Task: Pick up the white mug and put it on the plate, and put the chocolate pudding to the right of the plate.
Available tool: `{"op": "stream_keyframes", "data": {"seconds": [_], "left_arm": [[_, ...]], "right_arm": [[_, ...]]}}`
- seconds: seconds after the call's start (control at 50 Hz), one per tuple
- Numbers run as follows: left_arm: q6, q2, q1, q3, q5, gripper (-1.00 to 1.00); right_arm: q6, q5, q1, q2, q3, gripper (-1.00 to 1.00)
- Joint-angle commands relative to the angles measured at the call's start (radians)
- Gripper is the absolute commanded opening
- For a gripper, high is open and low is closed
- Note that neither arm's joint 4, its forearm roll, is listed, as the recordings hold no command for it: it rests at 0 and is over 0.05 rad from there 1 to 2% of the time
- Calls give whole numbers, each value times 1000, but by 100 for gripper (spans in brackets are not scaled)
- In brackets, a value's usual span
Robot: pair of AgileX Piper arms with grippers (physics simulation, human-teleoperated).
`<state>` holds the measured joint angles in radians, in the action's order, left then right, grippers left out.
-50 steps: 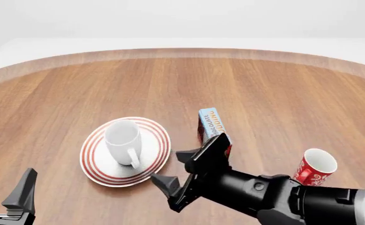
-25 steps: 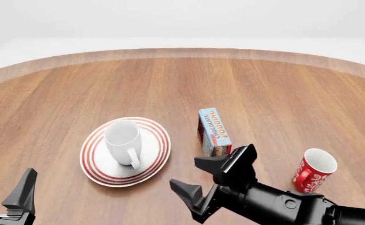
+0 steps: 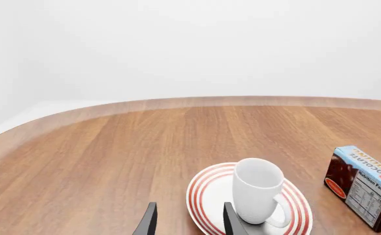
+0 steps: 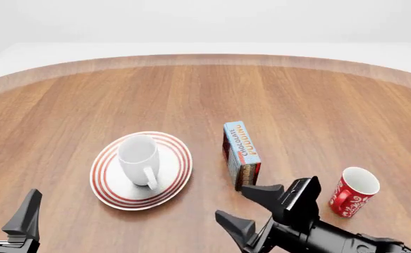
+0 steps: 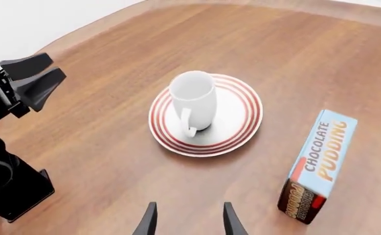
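Observation:
The white mug (image 4: 138, 157) stands upright on the red-ringed plate (image 4: 175, 158), handle toward the near side. The chocolate pudding box (image 4: 241, 150) lies on its long narrow side on the table just right of the plate, a small gap apart. My right gripper (image 4: 238, 204) is open and empty, near the table's front edge, close in front of the box's near end. My left gripper (image 4: 8, 197) is open and empty at the front left. The left wrist view shows the mug (image 3: 258, 190), plate (image 3: 207, 196) and box (image 3: 363, 192). The right wrist view shows the mug (image 5: 193, 97), plate (image 5: 242, 117) and box (image 5: 321, 164).
A red mug with a white floral pattern (image 4: 353, 192) stands upright at the front right, right of my right gripper. The left arm's gripper (image 5: 30, 73) shows in the right wrist view, well apart from the plate. The table's curved far edge (image 4: 205, 59) runs across the back.
My right gripper has drawn back toward the front right, away from the pudding box, staying open. The box, mug, plate and left gripper have not moved.

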<state>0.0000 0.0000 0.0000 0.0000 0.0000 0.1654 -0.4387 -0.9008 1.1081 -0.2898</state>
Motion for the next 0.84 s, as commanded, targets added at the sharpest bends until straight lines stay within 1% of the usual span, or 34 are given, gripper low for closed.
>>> {"op": "stream_keyframes", "data": {"seconds": [0.02, 0.1, 0.14, 0.3, 0.52, 0.7, 0.72, 0.84], "left_arm": [[0, 0, 0, 0, 0, 100], [0, 0, 0, 0, 0, 100], [0, 0, 0, 0, 0, 100], [0, 0, 0, 0, 0, 100], [0, 0, 0, 0, 0, 100], [0, 0, 0, 0, 0, 100], [0, 0, 0, 0, 0, 100], [0, 0, 0, 0, 0, 100]], "right_arm": [[2, 7, 20, -83, 68, 100], [9, 22, 33, -131, 96, 100], [12, 44, 44, -179, 119, 100], [21, 52, 66, -230, 160, 100], [30, 90, 83, -318, 203, 100], [31, 170, 102, -439, 239, 100], [30, 197, 108, -475, 244, 100], [30, 287, 125, -587, 258, 100]]}}
